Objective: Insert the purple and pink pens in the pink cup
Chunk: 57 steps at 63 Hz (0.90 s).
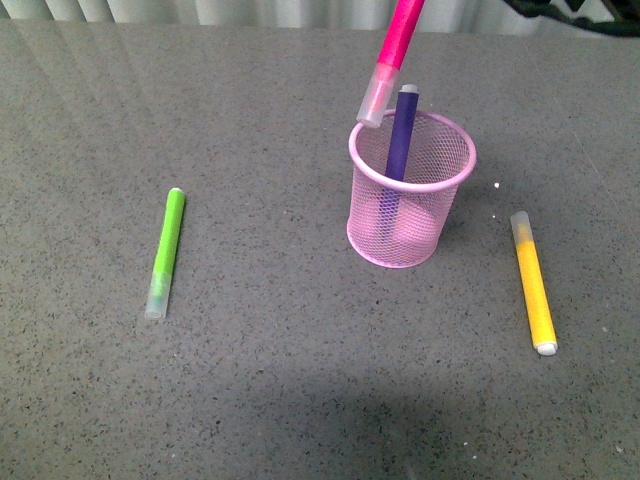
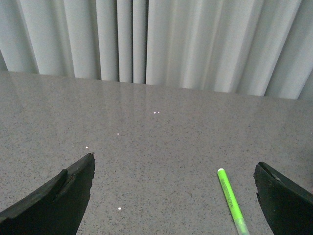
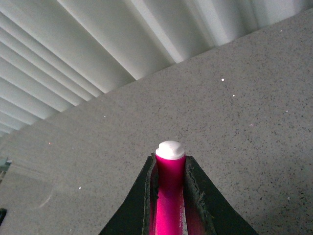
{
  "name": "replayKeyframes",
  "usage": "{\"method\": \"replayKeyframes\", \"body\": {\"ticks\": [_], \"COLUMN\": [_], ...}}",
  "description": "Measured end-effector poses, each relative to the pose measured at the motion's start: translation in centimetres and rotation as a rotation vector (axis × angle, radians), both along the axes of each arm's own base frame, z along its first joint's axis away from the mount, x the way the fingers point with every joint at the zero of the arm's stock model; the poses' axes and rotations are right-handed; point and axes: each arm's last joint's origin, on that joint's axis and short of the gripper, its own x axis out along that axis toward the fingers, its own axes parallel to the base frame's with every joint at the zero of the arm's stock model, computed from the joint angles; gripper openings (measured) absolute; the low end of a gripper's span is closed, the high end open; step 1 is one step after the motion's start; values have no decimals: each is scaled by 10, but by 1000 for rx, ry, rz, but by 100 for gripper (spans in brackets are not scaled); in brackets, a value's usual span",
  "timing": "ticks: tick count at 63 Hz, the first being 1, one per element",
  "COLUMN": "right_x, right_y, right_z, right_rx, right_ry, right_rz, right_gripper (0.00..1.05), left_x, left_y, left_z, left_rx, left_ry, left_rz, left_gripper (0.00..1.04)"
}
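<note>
The pink cup (image 1: 410, 190) stands upright right of the table's middle. The purple pen (image 1: 402, 135) stands inside it, white end up, leaning on the far rim. The pink pen (image 1: 392, 55) hangs tilted from the top of the front view, its translucent cap just above the cup's far left rim. My right gripper (image 3: 170, 161) is shut on the pink pen (image 3: 169, 178), whose white plug sticks out past the fingertips; the gripper itself is out of the front view. My left gripper (image 2: 173, 169) is open and empty above the table.
A lime-green marker (image 1: 165, 252) lies at the left; it also shows in the left wrist view (image 2: 231, 199), between the fingers. A yellow marker (image 1: 533, 282) lies right of the cup. Pale curtains hang behind the table's far edge.
</note>
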Motion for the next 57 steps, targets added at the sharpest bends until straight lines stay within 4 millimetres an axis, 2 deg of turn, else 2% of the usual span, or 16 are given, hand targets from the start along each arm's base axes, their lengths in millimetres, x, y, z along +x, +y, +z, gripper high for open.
{"method": "replayKeyframes", "body": {"ticks": [16,30,46,48,53,57], "right_x": [5,0,-4,-5,-8,-11], "right_y": [-11,-16,-22,-23,-24,-24], "right_z": [-15,-37,-42,-44,-47,-46], "right_rx": [44,67,74,76,84,92], "right_ry": [-20,-26,-35,-35,-28,-30], "right_rz": [-61,-80,-86,-80,-64,-48], "right_gripper": [8,8,8,12,33,46], "left_x": [0,0,0,0,0,0], "left_y": [0,0,0,0,0,0], "left_z": [0,0,0,0,0,0], "left_rx": [0,0,0,0,0,0], "left_ry": [0,0,0,0,0,0], "left_rz": [0,0,0,0,0,0], "left_gripper": [97,97,97,97,97,97]}}
